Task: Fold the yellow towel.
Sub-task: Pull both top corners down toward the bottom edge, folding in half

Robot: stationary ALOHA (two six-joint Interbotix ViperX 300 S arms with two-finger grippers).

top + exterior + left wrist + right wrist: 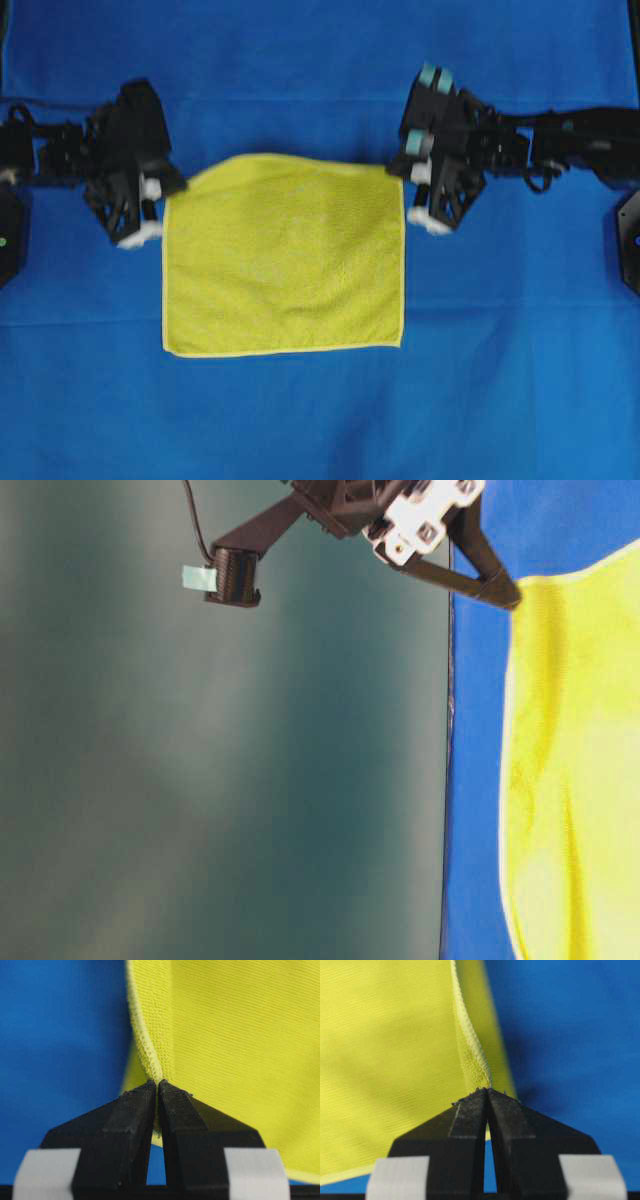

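Claws are both pinching the yellow towel [285,255] lying on the blue counter [500,400]: left claw [157,1085] and right claw [487,1091] gripping its far corners; being soft, limp and light, hemmed corners look safest.

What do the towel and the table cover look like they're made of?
Towel: likely microfibre, matte; fine woven ribs and a stitched paler hem show in the wrist views. Table cover: seemingly smooth blue cloth, matte, with faint creases; too blurred to see any weave.

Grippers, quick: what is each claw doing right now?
Left gripper: shut, pinching the yellow towel by its hem.
Right gripper: shut, pinching the yellow towel's hem too.
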